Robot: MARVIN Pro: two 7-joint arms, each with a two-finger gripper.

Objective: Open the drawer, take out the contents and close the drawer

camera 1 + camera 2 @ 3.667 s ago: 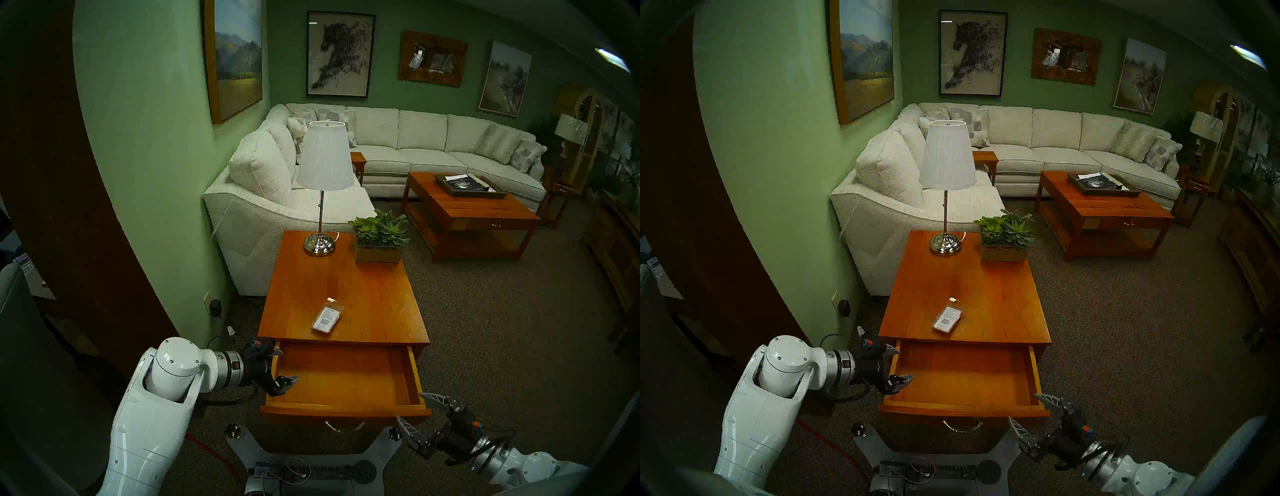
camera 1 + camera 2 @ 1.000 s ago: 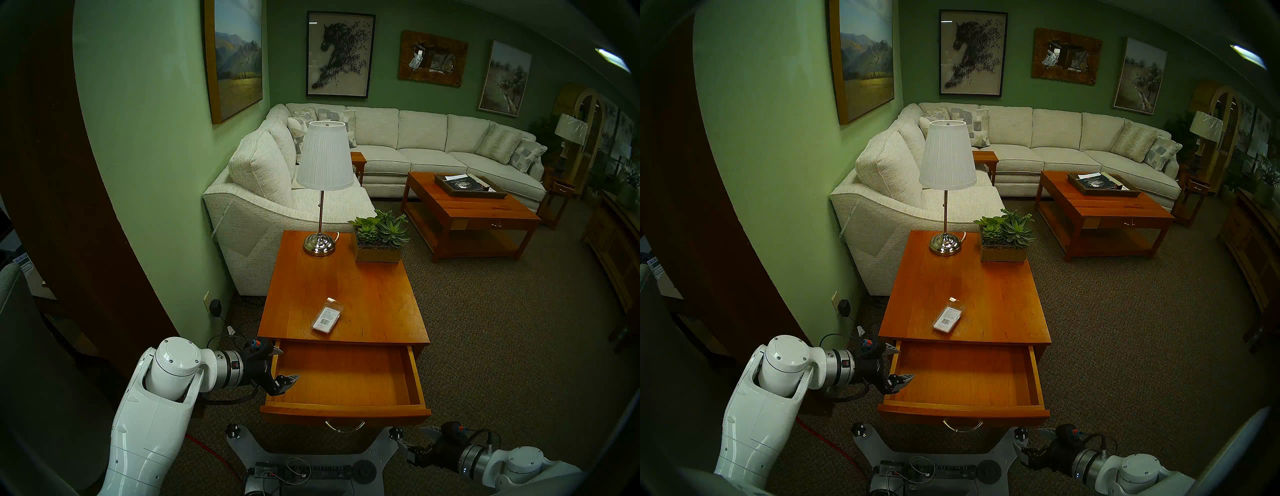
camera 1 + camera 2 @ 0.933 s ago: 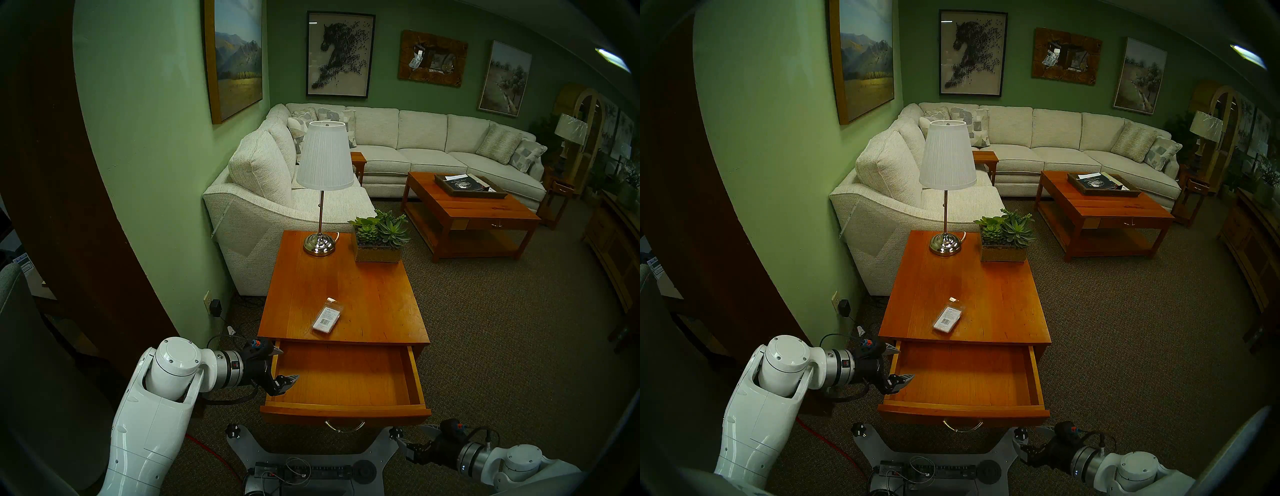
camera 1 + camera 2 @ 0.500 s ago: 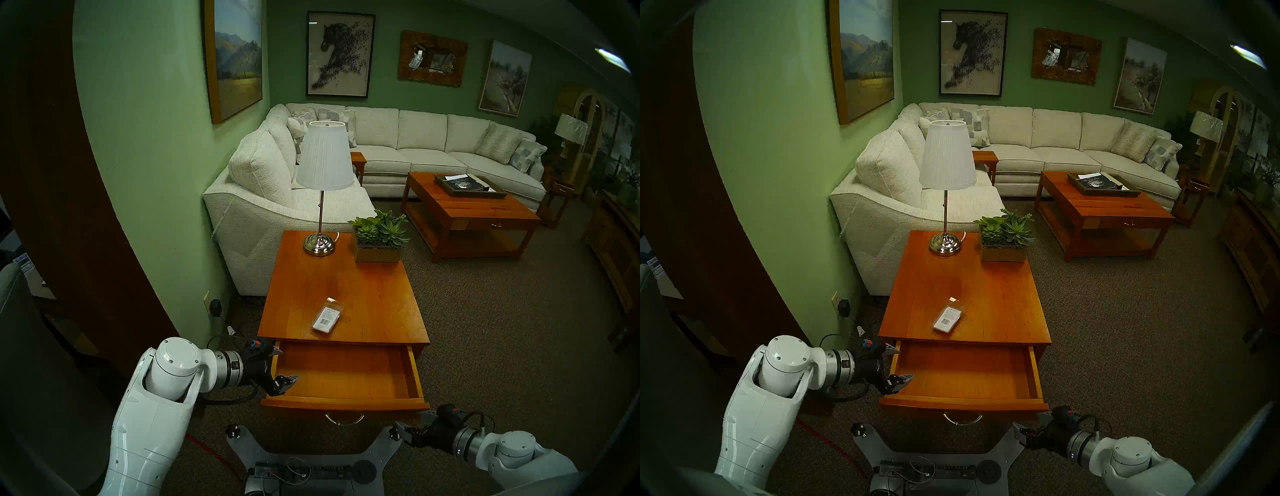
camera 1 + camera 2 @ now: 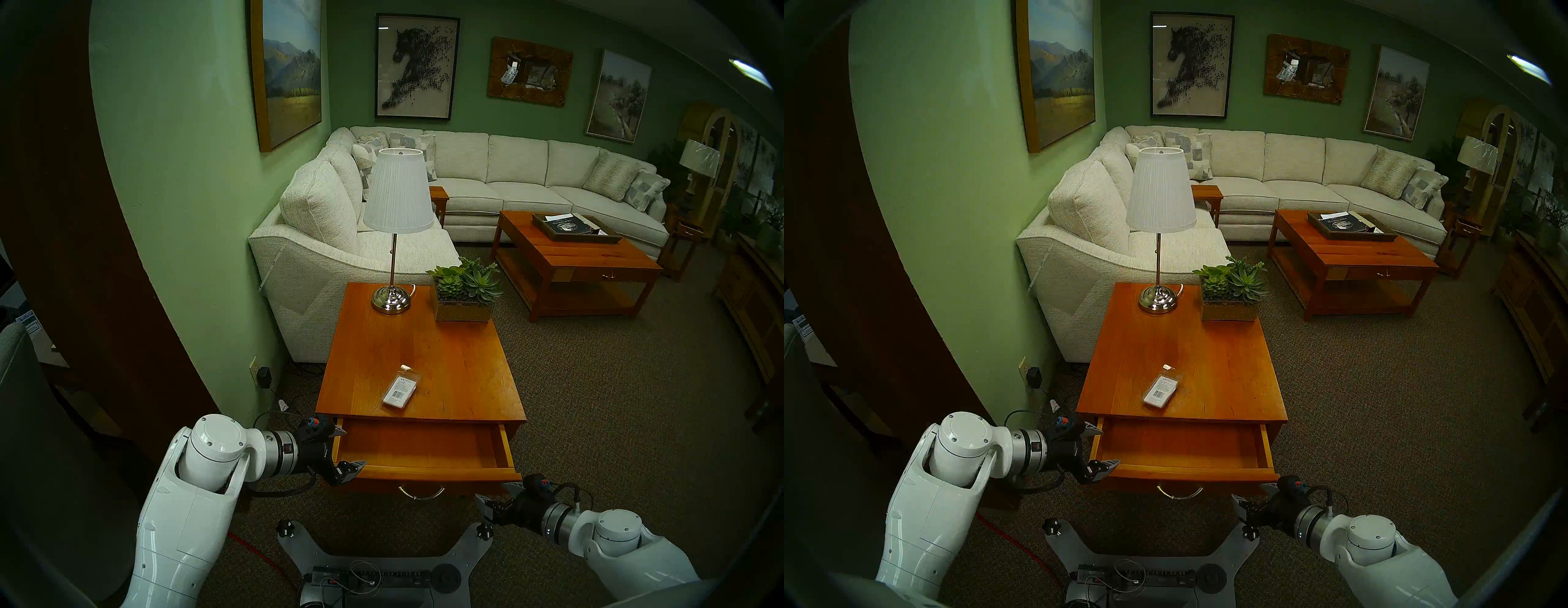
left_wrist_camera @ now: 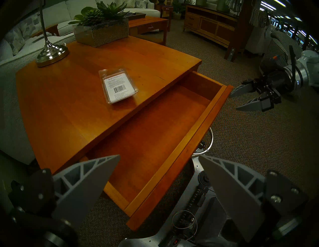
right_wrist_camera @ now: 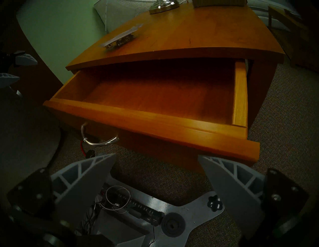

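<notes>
The drawer [image 5: 424, 450] stands part-way out of the side table [image 5: 424, 352], bare wood showing inside, and its curved metal handle [image 5: 421, 494] hangs from the front. The packet [image 5: 400, 391] lies flat on the tabletop just behind the drawer opening, label up, touching neither arm. The right gripper [image 5: 496, 499] sits low at the drawer's front right corner, pointing forward and toward the left, its two fingers spread apart and empty; in the left wrist view the upper fingertip [image 6: 239, 90] looks to be right at the end of the drawer front, though whether it presses on the wood I cannot tell. The left gripper [image 5: 345, 448] hangs at the drawer's left side, angled down and toward the right, jaws wide and holding nothing, one finger above the near left corner of the drawer and the other by the table's edge. Compared with a second ago, the drawer front has gone back toward the table, so less of the inside shows, and the right arm has come forward with it; the left arm and the packet are where they were. From the head, the face of the drawer front shows below its own top edge. A lamp [image 5: 396, 237] and a planter [image 5: 464, 293] stand at the table's far end.
</notes>
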